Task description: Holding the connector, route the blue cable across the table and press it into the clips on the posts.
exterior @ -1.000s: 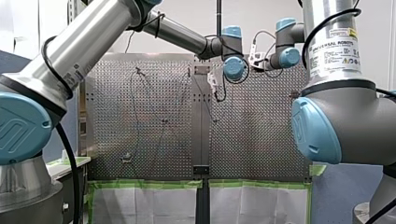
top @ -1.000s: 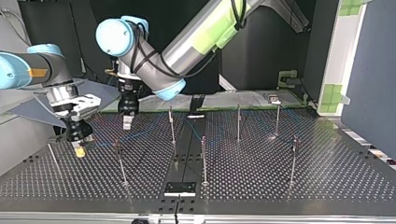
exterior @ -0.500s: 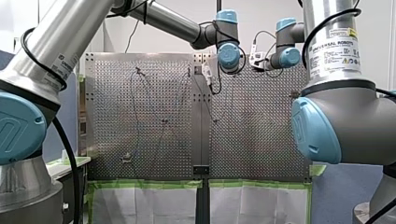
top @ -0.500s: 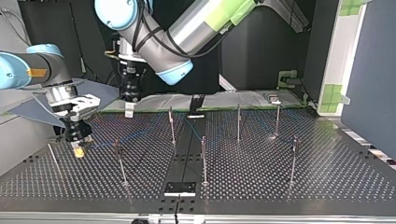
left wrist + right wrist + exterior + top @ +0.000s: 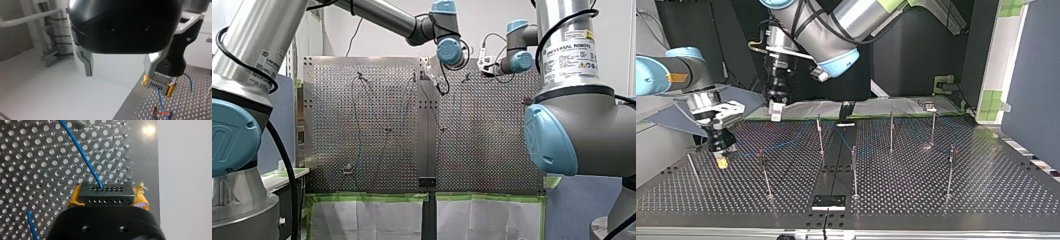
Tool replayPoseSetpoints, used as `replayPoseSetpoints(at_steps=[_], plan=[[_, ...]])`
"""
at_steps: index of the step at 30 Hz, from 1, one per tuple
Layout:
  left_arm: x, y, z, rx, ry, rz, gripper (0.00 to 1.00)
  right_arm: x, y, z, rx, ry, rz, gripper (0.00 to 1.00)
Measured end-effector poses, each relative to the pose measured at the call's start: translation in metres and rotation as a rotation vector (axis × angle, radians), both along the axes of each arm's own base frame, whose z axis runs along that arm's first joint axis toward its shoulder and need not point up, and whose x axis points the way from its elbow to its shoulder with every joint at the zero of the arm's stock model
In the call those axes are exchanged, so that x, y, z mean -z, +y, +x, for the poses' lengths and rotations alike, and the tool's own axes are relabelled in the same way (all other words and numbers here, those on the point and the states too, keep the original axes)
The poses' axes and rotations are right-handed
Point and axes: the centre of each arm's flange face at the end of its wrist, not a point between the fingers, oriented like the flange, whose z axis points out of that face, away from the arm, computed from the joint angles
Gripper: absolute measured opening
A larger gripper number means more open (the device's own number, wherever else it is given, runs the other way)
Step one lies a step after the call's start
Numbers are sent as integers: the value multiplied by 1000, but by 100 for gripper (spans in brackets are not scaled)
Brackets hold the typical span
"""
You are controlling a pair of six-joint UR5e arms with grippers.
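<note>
My right gripper (image 5: pixel 721 161) hangs low over the perforated table (image 5: pixel 916 200) at the top view's left, its yellow pads (image 5: pixel 140 199) shut on the black connector (image 5: pixel 105 193). The blue cable (image 5: pixel 82 155) leaves the connector's face and trails over the table (image 5: pixel 781 145) past a thin post (image 5: pixel 763 172). My left gripper (image 5: pixel 120 72) is raised near the table's far edge (image 5: pixel 774 112). It stands open, nothing between its metal fingers (image 5: pixel 88 65). Beside one of them its wrist view shows the connector (image 5: pixel 158 83) in the other gripper.
Several thin posts stand on the table, among them one (image 5: pixel 820 136) near the middle seam, one (image 5: pixel 854 172) nearer the camera and one (image 5: pixel 951 172) at the top view's right. A dark plate (image 5: pixel 828 202) lies at the near edge. Cable traces cross the board (image 5: pixel 357 120).
My left arm has lifted and drawn back from the table toward the top view's far edge, its gripper still open. My right gripper and the connector have stayed in place.
</note>
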Motion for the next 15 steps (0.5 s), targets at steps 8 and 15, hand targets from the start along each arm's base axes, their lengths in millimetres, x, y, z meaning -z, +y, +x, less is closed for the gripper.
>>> replayPoseSetpoints(at_steps=[8, 15], plan=[[24, 13, 2, -54, 20, -71, 100, 0, 3, 5, -10, 0, 1, 0], [48, 21, 3, -63, 28, -115, 100, 1, 3, 6, -13, -1, 3, 0]])
